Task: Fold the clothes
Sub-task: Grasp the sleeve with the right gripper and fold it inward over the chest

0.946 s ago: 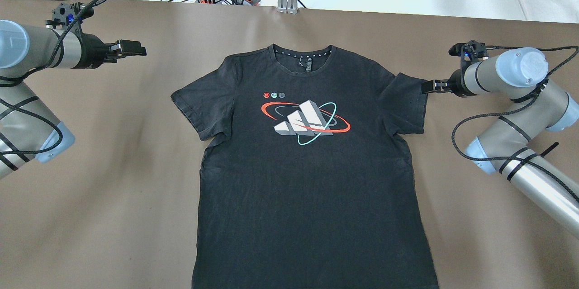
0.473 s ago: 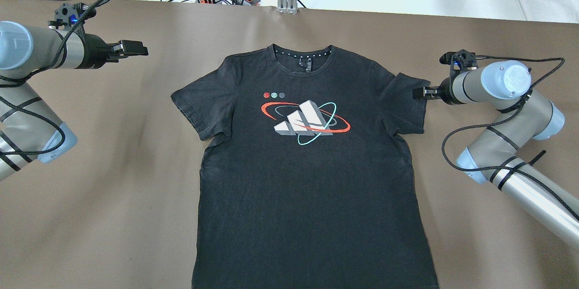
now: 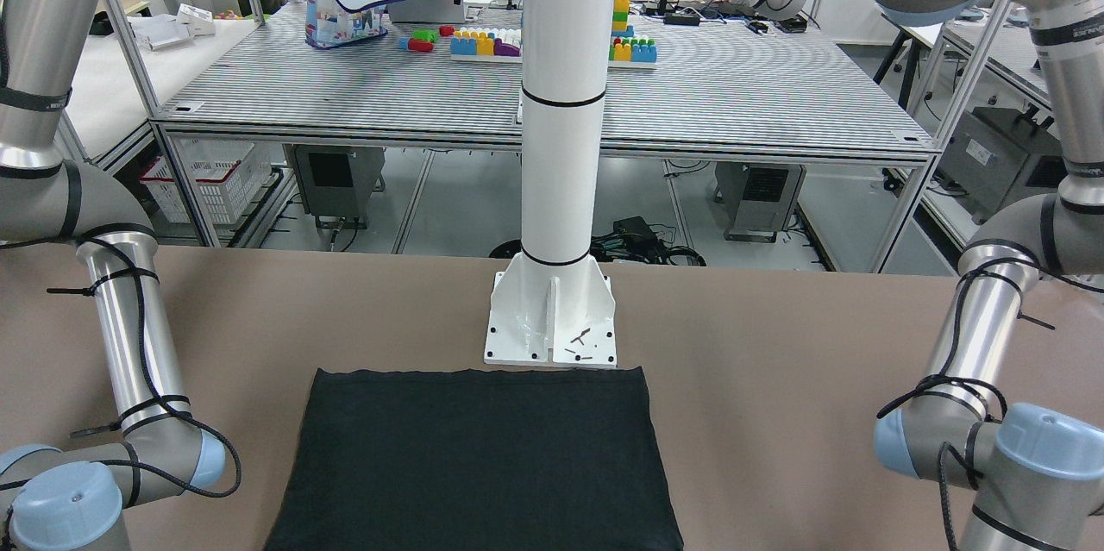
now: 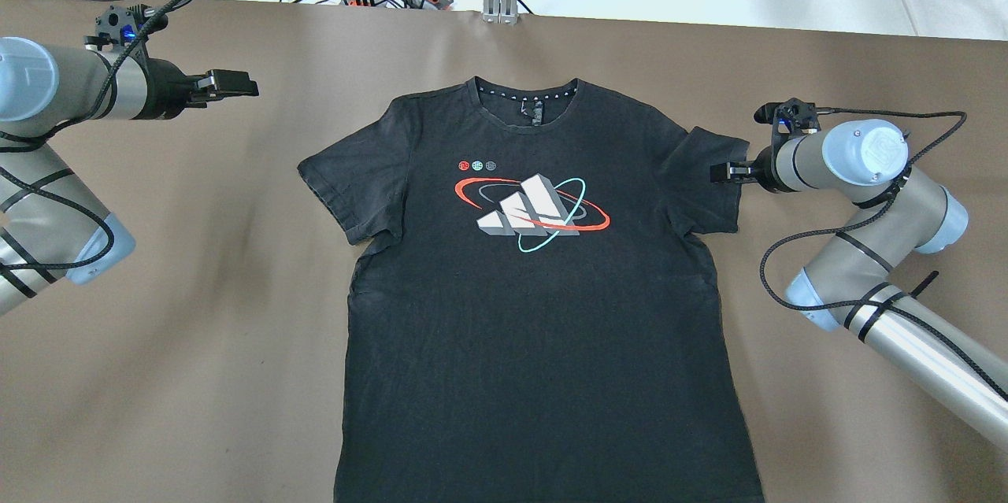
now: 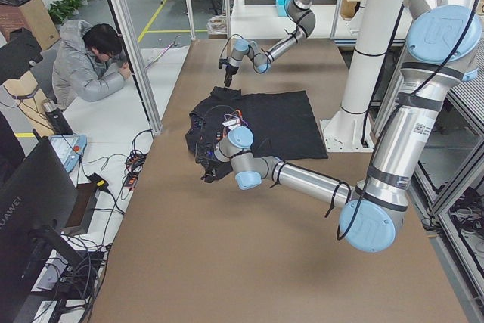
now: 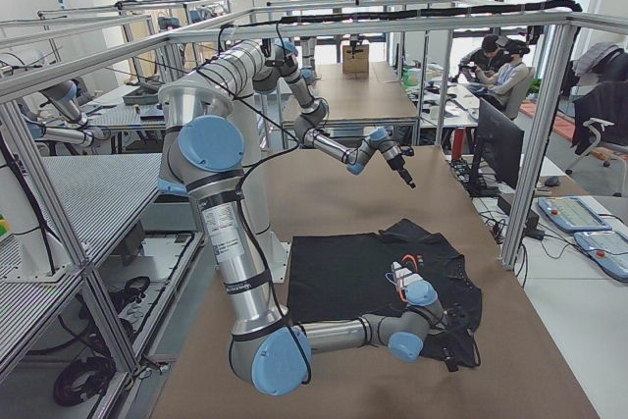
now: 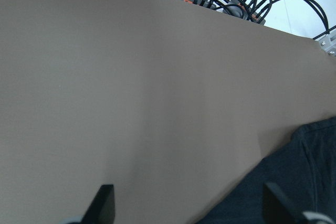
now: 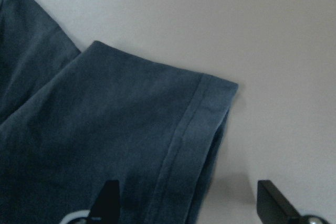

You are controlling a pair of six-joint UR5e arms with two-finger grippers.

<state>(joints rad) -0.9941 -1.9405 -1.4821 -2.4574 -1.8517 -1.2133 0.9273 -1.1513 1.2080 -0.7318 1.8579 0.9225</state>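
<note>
Our right tool (image 4: 715, 172) has slid in over the sleeve (image 4: 701, 208) hem — spread, pinching nothing — so we judge a grasp is next. The shirt (image 4: 535, 314) lies flat under it; our left tool (image 4: 236, 83), also spread, hangs well off the other sleeve.

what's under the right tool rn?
The sleeve of the black T-shirt, hem edge included, and bare brown table beside it. The right tool is open above them, straddling the hem edge. Anything beneath the sleeve fabric is covered.
</note>
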